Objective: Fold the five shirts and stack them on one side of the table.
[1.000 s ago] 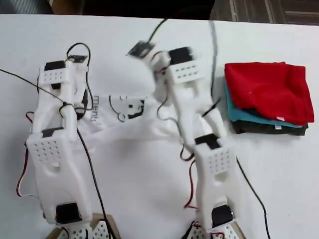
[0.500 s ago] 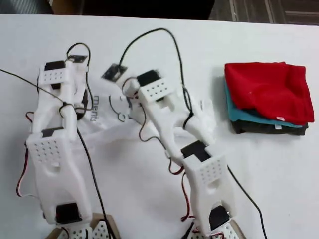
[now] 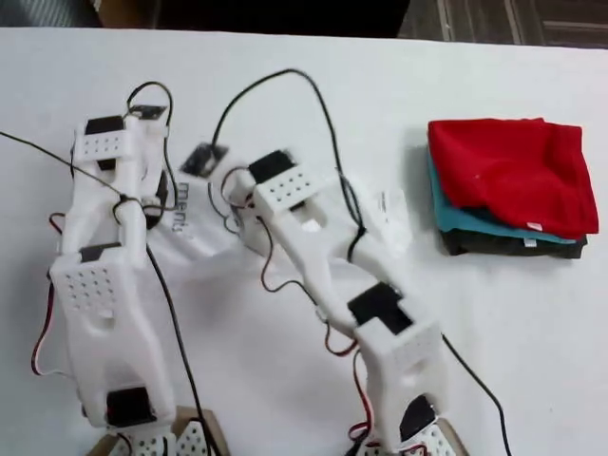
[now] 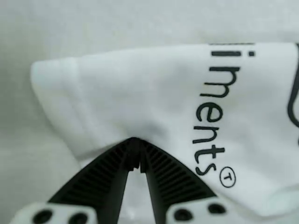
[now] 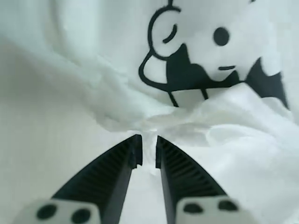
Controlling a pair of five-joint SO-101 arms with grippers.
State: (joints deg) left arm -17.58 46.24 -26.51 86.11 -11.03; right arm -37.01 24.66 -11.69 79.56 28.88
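Observation:
A white shirt [image 3: 203, 243] with black lettering and a bear print lies crumpled on the white table between the two arms. In the left wrist view my left gripper [image 4: 135, 161] is shut on a folded edge of this shirt [image 4: 154, 93], beside the lettering. It sits at the shirt's left side in the high view [image 3: 159, 209]. My right gripper [image 5: 147, 156] pinches a bunched ridge of the shirt [image 5: 224, 154] just below the bear print, jaws almost together. Its arm reaches diagonally across the shirt to the left [image 3: 231, 199].
A stack of folded shirts stands at the right of the table: red [image 3: 513, 171] on top, teal [image 3: 475, 224] under it, a dark one [image 3: 494, 249] at the bottom. Black cables loop over the far part of the table [image 3: 494, 361]. The arm bases stand at the near edge.
The right arm has swung to the left across the shirt, drawing fabric with it and covering most of the bear print in the high view. The left arm has kept still.

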